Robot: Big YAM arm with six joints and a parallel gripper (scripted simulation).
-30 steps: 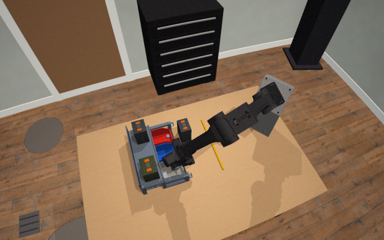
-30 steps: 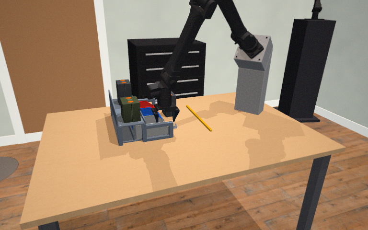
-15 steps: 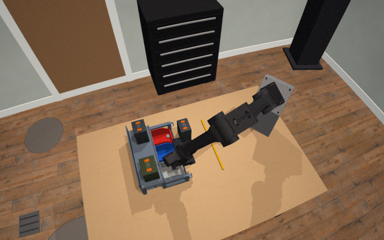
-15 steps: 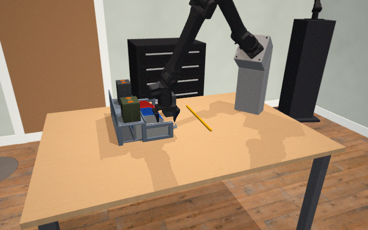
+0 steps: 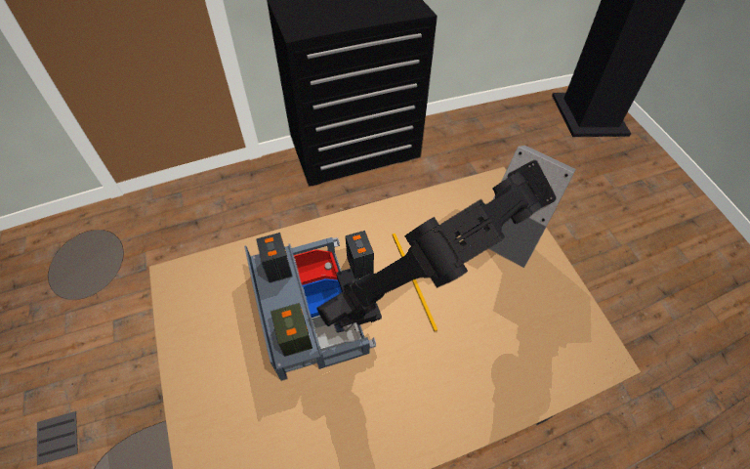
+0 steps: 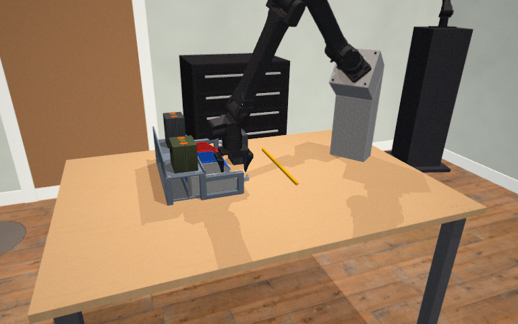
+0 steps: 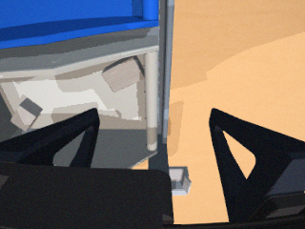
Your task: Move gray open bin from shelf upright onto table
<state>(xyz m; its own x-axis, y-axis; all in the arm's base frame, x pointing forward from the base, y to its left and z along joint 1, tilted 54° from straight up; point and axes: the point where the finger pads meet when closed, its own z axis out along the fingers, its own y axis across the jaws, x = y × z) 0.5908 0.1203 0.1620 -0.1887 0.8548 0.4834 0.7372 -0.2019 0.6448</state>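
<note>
The place looked like a workshop or a robotics lab. A black drawer cabinet [image 5: 354, 102] [image 6: 233, 61] with long pale handles stood at the upper centre of the top view. A robot arm [image 5: 437, 251] [image 6: 263, 49] was bolted to a gray pedestal [image 5: 522, 251] [image 6: 350, 125], and a black column [image 5: 613, 71] [image 6: 432, 95] rose at the upper right. Small colored parts bins sat in a metal rack [image 5: 276, 369] [image 6: 203, 187] on a wood-topped table [image 5: 470, 387] [image 6: 305, 217] with dark legs.

The gray open bin [image 5: 335, 335] [image 6: 212, 167] [image 7: 151, 95] sits upright at the near end of the shelf [image 5: 276, 295] [image 6: 203, 187] [image 7: 167, 72], blocky parts [image 7: 123, 74] inside.
</note>
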